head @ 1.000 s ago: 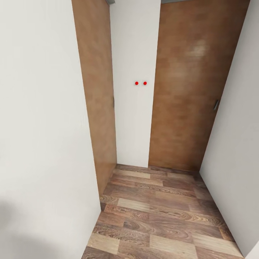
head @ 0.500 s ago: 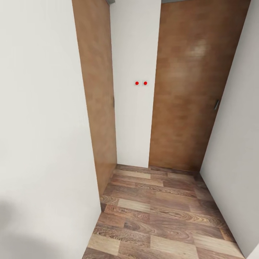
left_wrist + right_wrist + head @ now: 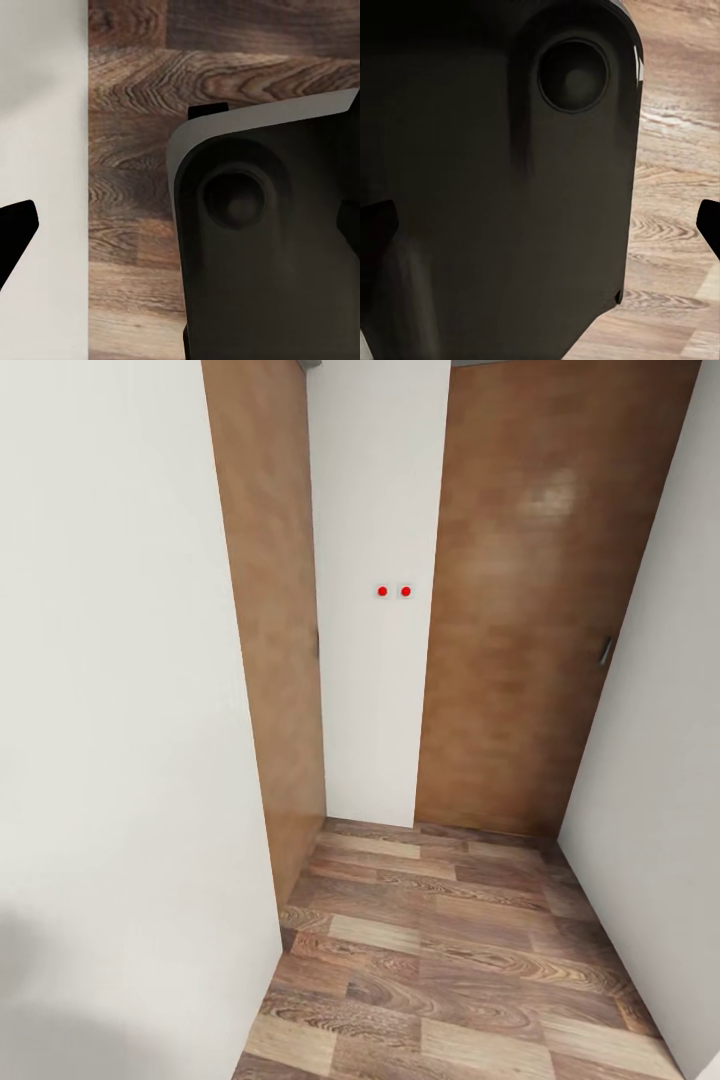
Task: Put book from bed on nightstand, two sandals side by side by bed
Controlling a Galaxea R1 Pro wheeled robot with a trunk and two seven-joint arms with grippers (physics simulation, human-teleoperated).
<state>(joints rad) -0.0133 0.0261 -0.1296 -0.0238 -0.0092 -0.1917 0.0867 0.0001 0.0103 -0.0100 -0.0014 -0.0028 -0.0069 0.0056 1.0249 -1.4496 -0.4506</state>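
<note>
A narrow hallway runs ahead: a white wall (image 3: pixel 120 710) close on the left, a brown wooden door (image 3: pixel 530 600) at the far end, two red-dotted switches (image 3: pixel 394 591) beside it, wood-plank floor (image 3: pixel 450 950) below; the book, bed and sandals lie somewhere out of sight. Both wrist views look past the dark robot base (image 3: pixel 277 240) to floor; black fingertips (image 3: pixel 15 236) sit wide apart at the edges, so both grippers are spread, holding nothing.
</note>
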